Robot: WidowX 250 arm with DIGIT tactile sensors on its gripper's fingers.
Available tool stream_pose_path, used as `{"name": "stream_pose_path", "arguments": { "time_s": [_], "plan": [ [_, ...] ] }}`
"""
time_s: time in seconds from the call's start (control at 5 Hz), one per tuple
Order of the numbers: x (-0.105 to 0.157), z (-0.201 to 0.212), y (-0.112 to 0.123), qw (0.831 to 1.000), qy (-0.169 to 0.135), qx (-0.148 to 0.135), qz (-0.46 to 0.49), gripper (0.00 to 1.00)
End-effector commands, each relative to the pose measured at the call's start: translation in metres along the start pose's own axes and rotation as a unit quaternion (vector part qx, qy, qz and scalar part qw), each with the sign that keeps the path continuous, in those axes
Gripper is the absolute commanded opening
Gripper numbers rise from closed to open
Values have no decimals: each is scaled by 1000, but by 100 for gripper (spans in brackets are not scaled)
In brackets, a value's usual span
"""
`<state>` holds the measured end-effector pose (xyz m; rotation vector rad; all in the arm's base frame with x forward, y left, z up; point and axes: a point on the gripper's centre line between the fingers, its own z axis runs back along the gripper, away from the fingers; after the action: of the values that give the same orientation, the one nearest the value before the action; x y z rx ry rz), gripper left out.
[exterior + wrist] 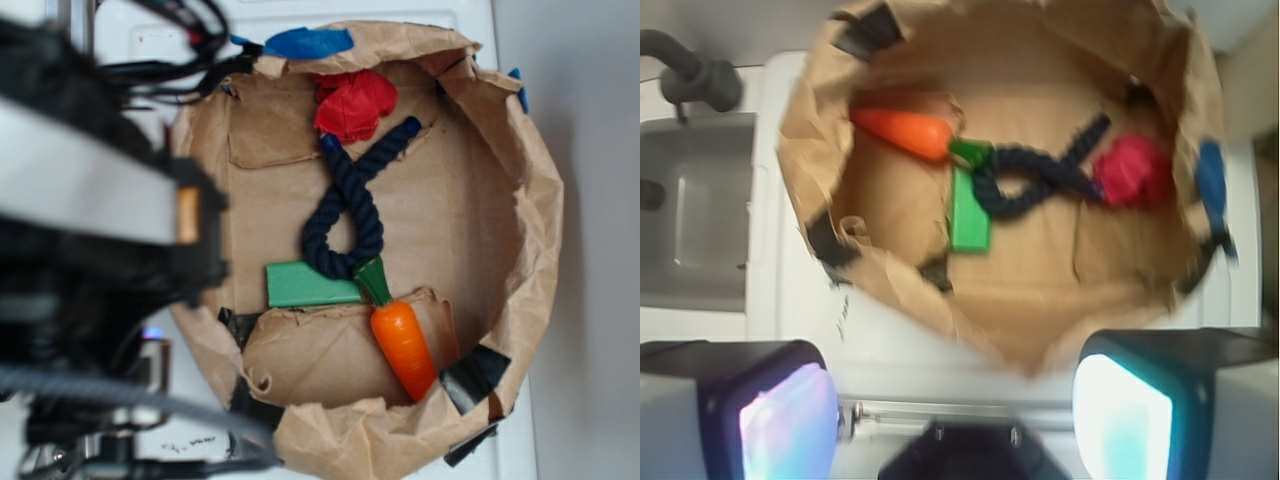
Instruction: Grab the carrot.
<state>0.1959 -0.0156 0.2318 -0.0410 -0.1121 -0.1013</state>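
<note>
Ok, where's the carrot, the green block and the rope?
carrot (402,346), exterior view, middle of its orange body.
green block (305,287), exterior view, its flat top.
rope (1025,183), wrist view, on its dark blue loop.

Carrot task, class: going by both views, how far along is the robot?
Nothing looks done: the glossy orange plastic toy carrot lies untouched in the brown paper nest, beside the dark blue rope. In hand: the gripper hangs open and empty above. Left: descend, close, lift.

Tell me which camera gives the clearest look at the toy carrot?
The exterior view: the carrot is sharp and close, its green top touching the rope. The wrist view shows it whole but blurred and farther off.
</note>
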Motion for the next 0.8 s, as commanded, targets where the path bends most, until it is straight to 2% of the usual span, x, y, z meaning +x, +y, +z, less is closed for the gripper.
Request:
{"name": "stream_pose_path", "arguments": {
  "time_s": [0.0,0.2,0.6],
  "plan": [
    [52,-11,2,972,-31,-52,-229,100],
    [60,1,7,960,-34,-72,-269,100],
    [60,1,7,960,-34,-72,-269,100]
  ]
}}
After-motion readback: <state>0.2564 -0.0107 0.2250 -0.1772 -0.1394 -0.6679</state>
